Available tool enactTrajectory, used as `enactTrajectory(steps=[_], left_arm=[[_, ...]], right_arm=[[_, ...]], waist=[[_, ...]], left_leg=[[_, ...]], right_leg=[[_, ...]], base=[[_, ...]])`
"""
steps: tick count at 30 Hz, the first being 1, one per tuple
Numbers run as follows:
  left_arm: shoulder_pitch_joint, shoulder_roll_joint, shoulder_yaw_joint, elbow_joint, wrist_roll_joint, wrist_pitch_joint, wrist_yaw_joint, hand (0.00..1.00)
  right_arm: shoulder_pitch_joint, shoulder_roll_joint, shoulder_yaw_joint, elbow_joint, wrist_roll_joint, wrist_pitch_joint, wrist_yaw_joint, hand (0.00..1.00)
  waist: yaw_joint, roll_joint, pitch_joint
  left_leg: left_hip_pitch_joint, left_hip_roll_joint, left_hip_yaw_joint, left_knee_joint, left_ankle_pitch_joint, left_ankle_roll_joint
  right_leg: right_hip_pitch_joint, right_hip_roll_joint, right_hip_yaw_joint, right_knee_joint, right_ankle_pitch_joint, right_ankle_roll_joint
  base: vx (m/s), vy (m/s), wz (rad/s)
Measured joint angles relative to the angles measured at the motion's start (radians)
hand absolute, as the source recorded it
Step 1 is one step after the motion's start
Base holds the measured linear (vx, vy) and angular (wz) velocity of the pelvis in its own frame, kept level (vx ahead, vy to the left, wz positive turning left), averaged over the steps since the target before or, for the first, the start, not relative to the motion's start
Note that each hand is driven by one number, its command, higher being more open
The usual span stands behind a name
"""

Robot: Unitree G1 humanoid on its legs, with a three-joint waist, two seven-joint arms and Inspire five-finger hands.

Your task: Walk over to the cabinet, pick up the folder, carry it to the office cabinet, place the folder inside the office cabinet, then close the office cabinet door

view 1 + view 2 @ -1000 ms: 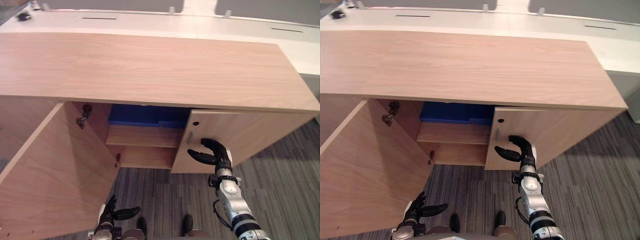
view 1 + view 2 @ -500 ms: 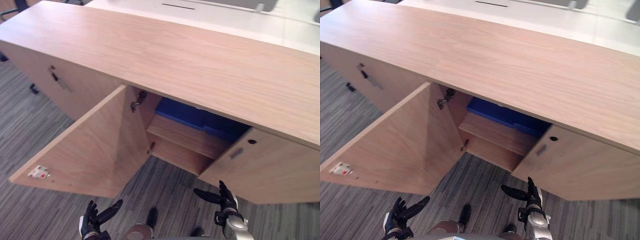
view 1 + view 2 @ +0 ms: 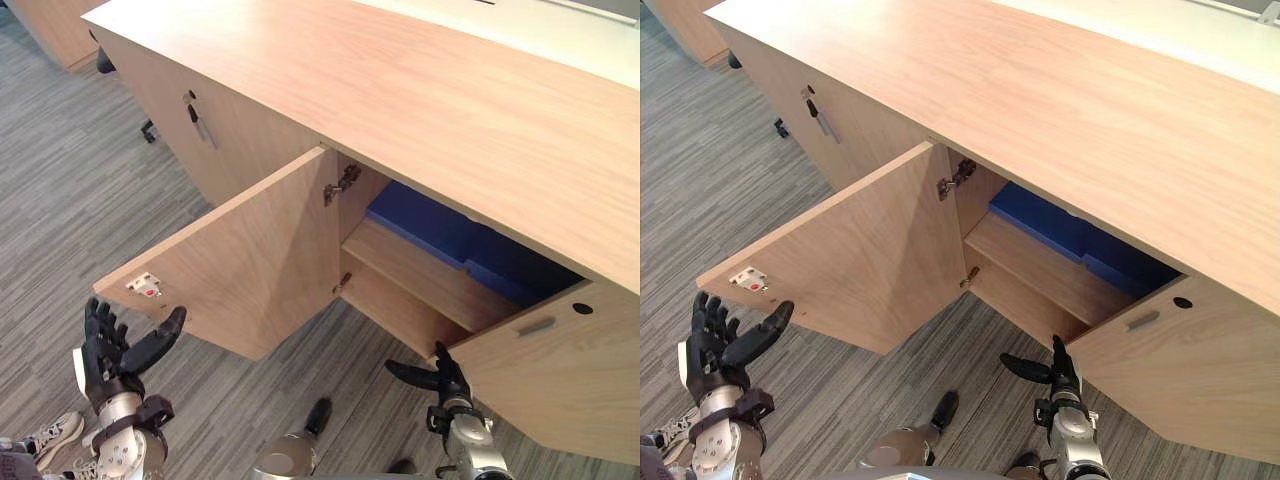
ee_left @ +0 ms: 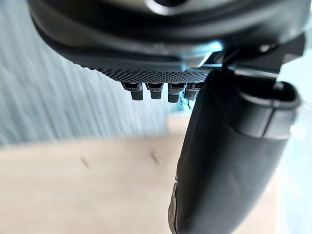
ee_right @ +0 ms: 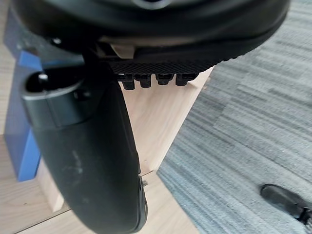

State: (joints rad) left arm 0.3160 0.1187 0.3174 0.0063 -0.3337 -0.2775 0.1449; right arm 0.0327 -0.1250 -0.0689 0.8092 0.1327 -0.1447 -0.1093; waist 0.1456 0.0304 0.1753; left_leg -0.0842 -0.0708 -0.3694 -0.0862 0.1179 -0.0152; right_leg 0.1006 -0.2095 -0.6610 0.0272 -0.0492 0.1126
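Long light-wood office cabinet (image 3: pixel 400 90) spans upper frame. Wide wooden door (image 3: pixel 250 260) at centre left stands swung out; narrower wooden door (image 3: pixel 560 370) at lower right closed. Flat blue folder (image 3: pixel 440 235) lies inside open compartment, on upper wooden shelf (image 3: pixel 420 285). Left hand (image 3: pixel 110 355) at lower left, fingers spread, holding nothing, near wide door's outer corner. Right hand (image 3: pixel 440 378) at lower centre, fingers straight, empty, near narrower door

Bright even light, soft shadows
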Motion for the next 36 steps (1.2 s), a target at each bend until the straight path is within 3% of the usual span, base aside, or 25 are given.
enactTrajectory(steps=[2, 4, 5, 11, 15, 20, 22, 23, 24, 25, 26, 27, 28, 29, 30, 32, 33, 34, 35, 36], left_arm=[[0.015, -0.002, -0.032, -0.007, -0.006, -0.012, 0.015, 1.00], [0.017, 0.010, -0.031, -0.003, -0.001, -0.015, 0.012, 1.00], [0.127, 0.014, -0.122, -0.016, -0.001, -0.066, 0.002, 1.00], [0.144, 0.013, -0.165, -0.009, -0.002, -0.057, 0.001, 1.00], [0.170, 0.016, -0.231, 0.045, -0.033, -0.095, 0.003, 1.00], [0.233, 0.022, -0.308, 0.139, -0.040, -0.006, 0.004, 1.00], [0.234, 0.026, -0.375, 0.152, -0.039, 0.027, 0.008, 1.00], [0.234, 0.026, -0.428, 0.153, -0.033, 0.052, 0.008, 1.00], [0.234, 0.033, -0.485, 0.153, -0.027, 0.073, 0.008, 1.00], [0.220, 0.066, -0.574, 0.150, 0.018, 0.081, 0.004, 1.00], [0.177, 0.097, -0.656, 0.147, 0.063, 0.083, 0.001, 1.00], [0.151, 0.111, -0.688, 0.147, 0.075, 0.084, -0.001, 1.00], [0.068, 0.144, -0.752, 0.140, 0.098, 0.094, -0.013, 1.00], [-0.001, 0.138, -0.792, 0.139, 0.107, 0.104, -0.028, 1.00], [-0.094, 0.120, -0.819, 0.134, 0.132, 0.103, -0.044, 1.00], [-0.230, 0.070, -0.825, 0.106, 0.169, 0.112, -0.054, 1.00], [-0.296, 0.061, -0.825, 0.080, 0.217, 0.090, -0.055, 1.00], [-0.320, 0.061, -0.825, 0.060, 0.238, 0.076, -0.055, 1.00], [-0.369, 0.043, -0.813, 0.031, 0.265, 0.045, -0.051, 1.00], [-0.403, 0.027, -0.802, 0.015, 0.292, 0.033, -0.034, 1.00]], right_arm=[[0.018, -0.004, 0.000, 0.002, 0.000, 0.003, 0.020, 1.00], [0.016, 0.004, 0.014, 0.000, 0.000, 0.003, 0.023, 1.00], [0.043, 0.031, 0.018, 0.006, 0.000, 0.004, 0.025, 1.00], [0.055, 0.036, 0.034, 0.006, 0.000, 0.004, 0.025, 1.00], [0.042, 0.039, 0.033, -0.016, -0.005, -0.013, 0.012, 1.00], [0.053, 0.045, 0.034, 0.005, -0.008, -0.010, -0.009, 1.00], [0.055, 0.048, 0.035, 0.005, -0.008, -0.010, -0.012, 1.00], [0.049, 0.045, 0.035, 0.004, -0.008, -0.013, -0.013, 1.00], [0.048, 0.040, 0.036, 0.004, -0.008, -0.013, -0.013, 1.00], [0.039, 0.039, 0.040, 0.004, -0.008, -0.010, -0.013, 1.00], [0.019, 0.047, 0.050, 0.004, -0.008, -0.009, -0.011, 1.00], [0.019, 0.056, 0.060, 0.003, -0.008, -0.009, -0.008, 1.00], [0.017, 0.089, 0.077, 0.001, -0.008, -0.017, -0.006, 1.00], [0.011, 0.078, 0.083, 0.000, -0.008, -0.018, -0.004, 1.00], [-0.014, 0.081, 0.088, 0.006, -0.008, -0.009, 0.000, 1.00], [-0.015, 0.077, 0.096, 0.004, -0.008, -0.011, 0.006, 1.00], [0.001, 0.078, 0.097, 0.001, -0.008, -0.011, 0.005, 1.00], [0.016, 0.077, 0.097, 0.000, -0.008, -0.012, 0.005, 1.00], [0.032, 0.062, 0.097, 0.002, -0.008, -0.009, 0.005, 1.00], [0.038, 0.044, 0.096, 0.001, -0.008, -0.007, 0.006, 1.00]], waist=[[0.000, -0.012, 0.006], [0.003, -0.021, 0.003], [0.003, -0.027, 0.002], [0.000, -0.026, 0.002], [-0.011, -0.009, 0.000], [-0.042, -0.012, 0.003], [-0.058, -0.031, 0.011], [-0.077, -0.044, 0.017], [-0.080, -0.042, 0.018], [-0.095, -0.034, 0.017], [-0.123, -0.032, 0.025], [-0.145, -0.046, 0.025], [-0.191, -0.102, 0.038], [-0.186, -0.089, 0.040], [-0.191, -0.068, 0.046], [-0.218, -0.035, 0.042], [-0.231, -0.042, 0.038], [-0.238, -0.052, 0.032], [-0.248, -0.044, 0.028], [-0.252, -0.025, 0.023]], left_leg=[[0.017, 0.009, 0.036, 0.000, -0.001, -0.002], [0.018, 0.017, 0.050, -0.001, 0.001, -0.004], [0.005, 0.032, 0.094, -0.005, 0.010, -0.014], [-0.011, 0.039, 0.134, -0.006, 0.024, -0.017], [-0.133, 0.076, 0.274, -0.001, 0.056, -0.038], [-0.125, 0.082, 0.398, -0.001, 0.046, -0.022], [-0.129, 0.068, 0.420, 0.005, 0.037, -0.027], [-0.158, 0.051, 0.456, 0.123, 0.005, 0.012], [-0.151, 0.051, 0.467, 0.180, -0.091, 0.017], [-0.133, 0.054, 0.508, 0.130, -0.096, 0.009], [-0.103, 0.059, 0.524, 0.062, -0.081, -0.015], [-0.091, 0.046, 0.522, 0.040, -0.079, -0.034], [-0.126, 0.004, 0.515, 0.143, -0.101, -0.009], [-0.135, 0.028, 0.518, 0.239, -0.146, -0.002], [-0.115, 0.062, 0.570, 0.200, -0.148, 0.029], [-0.101, 0.088, 0.593, 0.139, -0.135, 0.009], [-0.080, 0.073, 0.597, 0.103, -0.105, -0.014], [-0.072, 0.057, 0.604, 0.093, -0.099, -0.009], [-0.062, 0.037, 0.615, 0.085, -0.094, -0.002], [-0.060, 0.034, 0.622, 0.077, -0.081, 0.011]], right_leg=[[-0.001, 0.001, 0.080, -0.001, 0.001, 0.001], [-0.007, 0.004, 0.097, -0.002, 0.005, 0.006], [-0.033, 0.017, 0.141, -0.015, 0.034, 0.004], [-0.053, 0.022, 0.161, -0.035, 0.049, 0.000], [-0.213, 0.033, 0.249, -0.015, 0.079, 0.000], [-0.285, 0.039, 0.419, -0.001, 0.099, 0.006], [-0.310, 0.020, 0.460, 0.009, 0.096, 0.003], [-0.324, -0.002, 0.475, 0.006, 0.097, 0.004], [-0.327, 0.001, 0.498, -0.009, 0.100, 0.009], [-0.324, 0.009, 0.533, -0.027, 0.098, 0.007], [-0.348, 0.026, 0.549, 0.038, 0.077, -0.026], [-0.363, 0.025, 0.549, 0.062, 0.064, -0.042], [-0.380, -0.024, 0.573, 0.073, 0.049, -0.047], [-0.386, 0.000, 0.578, 0.073, 0.051, -0.049], [-0.393, 0.035, 0.593, 0.089, 0.063, -0.051], [-0.409, 0.089, 0.585, 0.146, 0.064, -0.054], [-0.351, 0.100, 0.575, 0.086, 0.075, -0.065], [-0.315, 0.098, 0.575, 0.051, 0.080, -0.072], [-0.271, 0.082, 0.579, -0.015, 0.125, -0.054], [-0.271, 0.082, 0.577, -0.029, 0.139, -0.057]], base=[[-0.09, -0.008, -0.31], [-0.21, 0.007, -0.48], [-0.29, 0.035, -0.44], [-0.11, 0.032, -0.12], [-0.10, 0.053, -0.37], [-0.06, 0.042, -0.70], [-0.06, 0.073, -0.29], [0.04, 0.106, -0.33], [0.07, 0.105, -0.52], [0.05, 0.059, -0.54], [-0.03, 0.039, -0.28], [-0.06, 0.074, 0.15], [-0.04, 0.070, -0.05], [-0.01, 0.077, -0.67], [-0.01, 0.026, -1.08], [0.00, 0.055, -0.82], [0.02, 0.068, -0.48], [0.07, 0.035, -0.34], [0.09, 0.019, -0.29], [0.12, 0.019, -0.25]])
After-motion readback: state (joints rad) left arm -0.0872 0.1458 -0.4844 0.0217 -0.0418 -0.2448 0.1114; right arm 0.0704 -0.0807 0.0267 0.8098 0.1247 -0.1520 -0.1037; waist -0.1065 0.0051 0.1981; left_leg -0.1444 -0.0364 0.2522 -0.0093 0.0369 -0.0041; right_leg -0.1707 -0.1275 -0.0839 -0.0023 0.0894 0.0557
